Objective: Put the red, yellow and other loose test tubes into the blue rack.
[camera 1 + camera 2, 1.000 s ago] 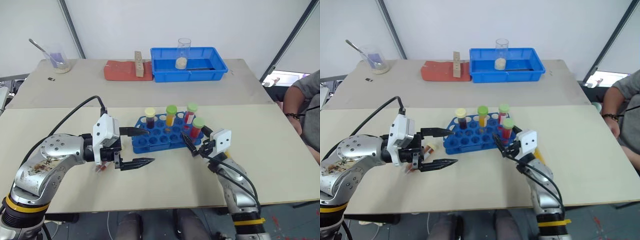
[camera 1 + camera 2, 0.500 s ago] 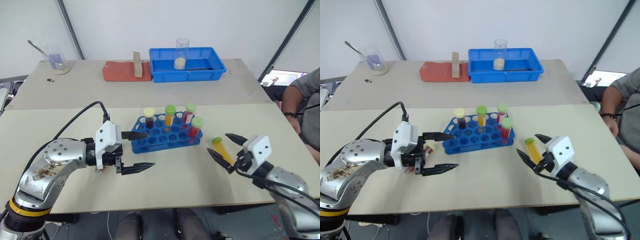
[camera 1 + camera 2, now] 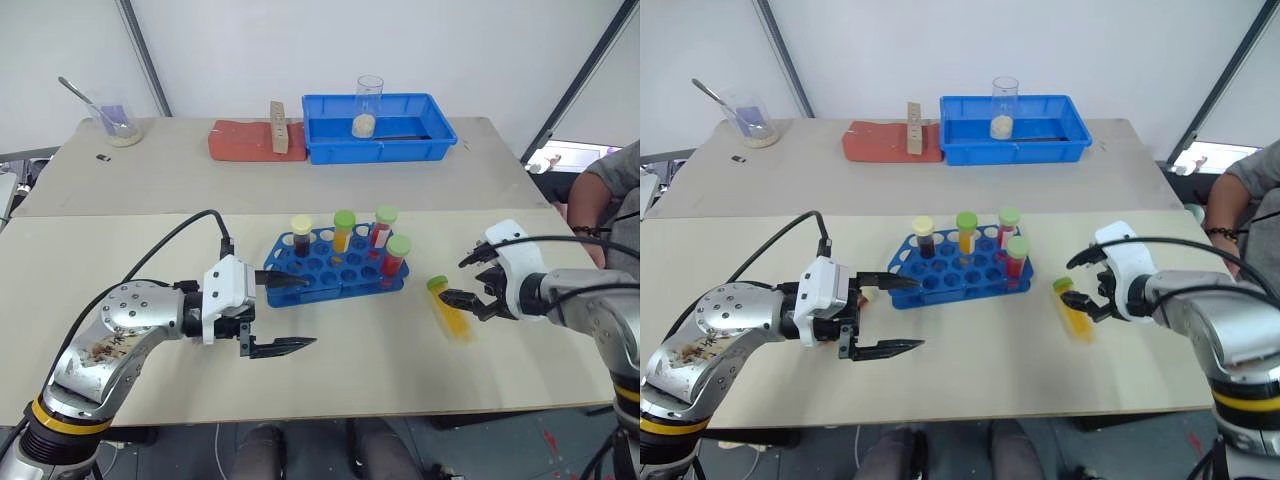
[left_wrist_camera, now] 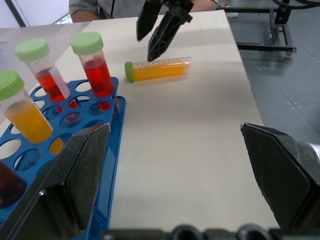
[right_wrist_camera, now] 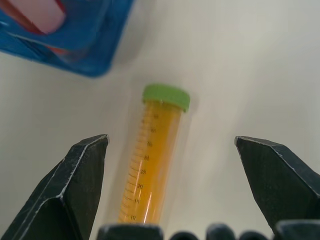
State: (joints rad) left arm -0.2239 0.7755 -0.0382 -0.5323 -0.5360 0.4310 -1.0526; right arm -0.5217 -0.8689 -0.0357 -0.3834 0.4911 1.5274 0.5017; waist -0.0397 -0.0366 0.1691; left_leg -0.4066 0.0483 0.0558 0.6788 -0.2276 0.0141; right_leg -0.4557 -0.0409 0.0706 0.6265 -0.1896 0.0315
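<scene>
The blue rack (image 3: 335, 270) stands mid-table with several capped tubes upright in it: a dark one with a pale yellow cap (image 3: 300, 236), a yellow-orange one (image 3: 343, 231) and two red ones (image 3: 397, 256). A loose yellow test tube (image 3: 452, 312) with a green cap lies flat to the rack's right. My right gripper (image 3: 456, 280) hangs open just above it, its fingers either side of the tube (image 5: 152, 165). My left gripper (image 3: 297, 312) is open at the rack's left end and holds nothing. A pale cap (image 3: 870, 293) peeks out behind it.
At the back stand a blue tray (image 3: 320, 150) with a glass cylinder (image 3: 368, 105), a red pad (image 3: 240, 142) with a wooden block, and a beaker with a spoon (image 3: 115, 122). A person (image 3: 610, 200) sits at the table's right edge.
My right gripper has swung from the rack's right end out to the right and tipped downward over the lying yellow tube. The left gripper has sunk slightly and stayed open.
</scene>
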